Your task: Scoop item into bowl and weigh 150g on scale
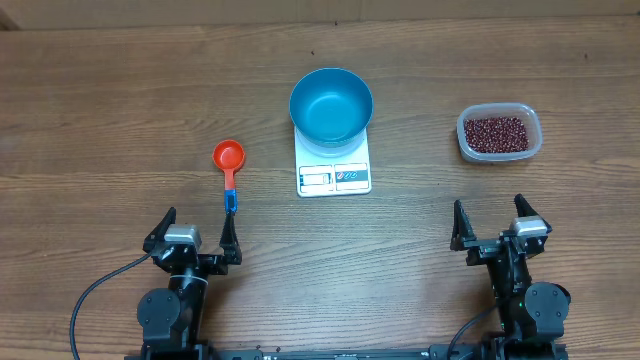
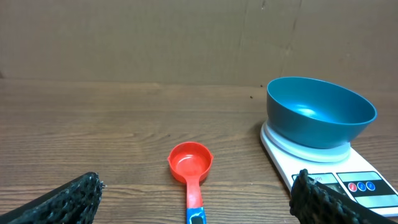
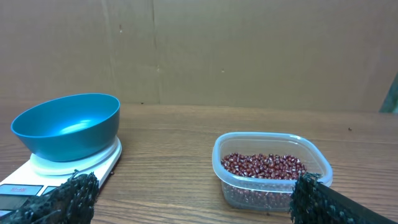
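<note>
Seeing our left end effector (image 1: pixel 197 224) and right end effector (image 1: pixel 489 212) spread apart, empty; bowl (image 1: pixel 331 103) on scale (image 1: pixel 334 177), beans (image 1: pixel 497 132) in tub (image 1: pixel 462 141).

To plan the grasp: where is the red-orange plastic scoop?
In the overhead view, the red-orange plastic measuring scoop lies left of the white rectangular scale, its blue-tipped handle pointing toward the left end effector.

Flat white rectangular scale (image 1: pixel 334 177) with display and blue-marked buttons along its near edge, carrying on its far part a deep, bright blue bowl (image 1: pixel 331 103), upright and empty, as wide as the scale itself, with glossy red-brown beans (image 1: pixel 494 132) pooled in a clear tub (image 1: pixel 462 135) well apart to the scale's right.
</note>
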